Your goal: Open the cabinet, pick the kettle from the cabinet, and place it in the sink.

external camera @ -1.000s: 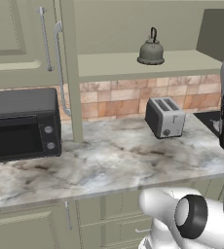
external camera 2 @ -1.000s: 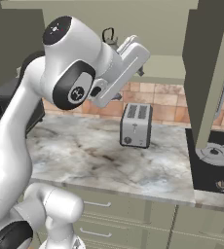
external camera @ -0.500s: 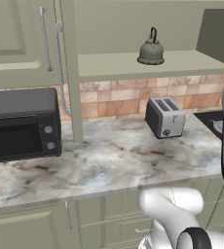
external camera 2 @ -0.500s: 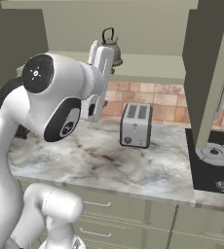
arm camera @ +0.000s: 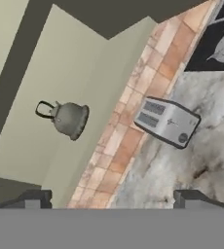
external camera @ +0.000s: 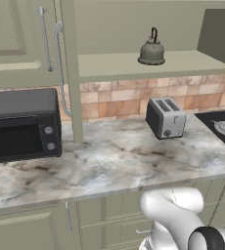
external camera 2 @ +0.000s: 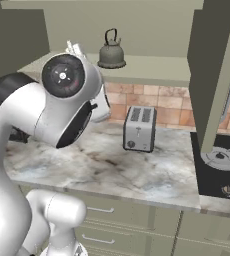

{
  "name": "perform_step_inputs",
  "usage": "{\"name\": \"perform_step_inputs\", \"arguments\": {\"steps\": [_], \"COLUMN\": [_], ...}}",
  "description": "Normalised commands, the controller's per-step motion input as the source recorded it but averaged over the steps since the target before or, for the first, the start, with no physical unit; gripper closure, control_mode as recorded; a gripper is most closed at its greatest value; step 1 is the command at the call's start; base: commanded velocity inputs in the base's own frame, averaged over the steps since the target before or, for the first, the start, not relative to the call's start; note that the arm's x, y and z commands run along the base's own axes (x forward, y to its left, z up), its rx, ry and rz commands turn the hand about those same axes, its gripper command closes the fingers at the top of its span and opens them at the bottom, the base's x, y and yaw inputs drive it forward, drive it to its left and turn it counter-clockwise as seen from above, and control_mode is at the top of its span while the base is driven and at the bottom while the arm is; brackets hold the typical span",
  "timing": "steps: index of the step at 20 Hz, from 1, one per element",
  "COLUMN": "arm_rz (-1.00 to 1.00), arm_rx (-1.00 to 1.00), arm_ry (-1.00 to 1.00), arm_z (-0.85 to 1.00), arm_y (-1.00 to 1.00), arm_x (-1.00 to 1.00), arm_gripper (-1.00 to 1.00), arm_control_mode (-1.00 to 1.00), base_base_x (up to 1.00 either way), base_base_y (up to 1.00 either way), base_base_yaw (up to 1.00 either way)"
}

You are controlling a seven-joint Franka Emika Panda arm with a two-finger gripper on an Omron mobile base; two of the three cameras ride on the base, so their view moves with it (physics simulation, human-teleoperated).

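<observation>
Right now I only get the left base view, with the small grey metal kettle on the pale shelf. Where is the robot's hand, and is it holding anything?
Observer: The hand is open. In the hand view its two dark fingertips stand wide apart with nothing between them.
Operator: Is it anywhere near the kettle?
Observer: It faces that way. The small grey metal kettle lies ahead of the fingertips in the hand view, clear of them and untouched.
Operator: What is off to my right, past the boxy silver toaster?
Observer: In the right base view the flat black hob beside the boxy silver toaster has a small round knob near its front edge.
</observation>
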Motion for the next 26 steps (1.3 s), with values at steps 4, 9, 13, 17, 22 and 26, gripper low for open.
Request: {"name": "perform_step_inputs", "arguments": {"steps": [4, 9, 13, 17, 22, 26], "arm_rz": [0.4, 0.34, 0.13, 0.0, 0.0, -0.03], "arm_rx": [-0.44, -0.44, -0.47, -0.35, -0.22, -0.18], "arm_ry": [0.0, -0.1, -0.18, -0.14, -0.14, -0.18], "arm_z": [0.22, 0.17, 0.1, 0.04, 0.03, 0.0], "arm_y": [0.39, 0.39, 0.39, 0.35, 0.23, 0.12], "arm_x": [-0.02, 0.0, 0.01, 0.15, 0.26, 0.26], "arm_gripper": [-1.0, -1.0, -1.0, -1.0, -1.0, -1.0], "arm_control_mode": [-1.0, -1.0, -1.0, -1.0, -1.0, -1.0], "base_base_x": [0.0, 0.0, 0.0, 0.0, 0.0, 0.0], "base_base_y": [0.0, 0.0, 0.0, 0.0, 0.0, 0.0], "base_base_yaw": [0.0, 0.0, 0.0, 0.0, 0.0, 0.0]}}
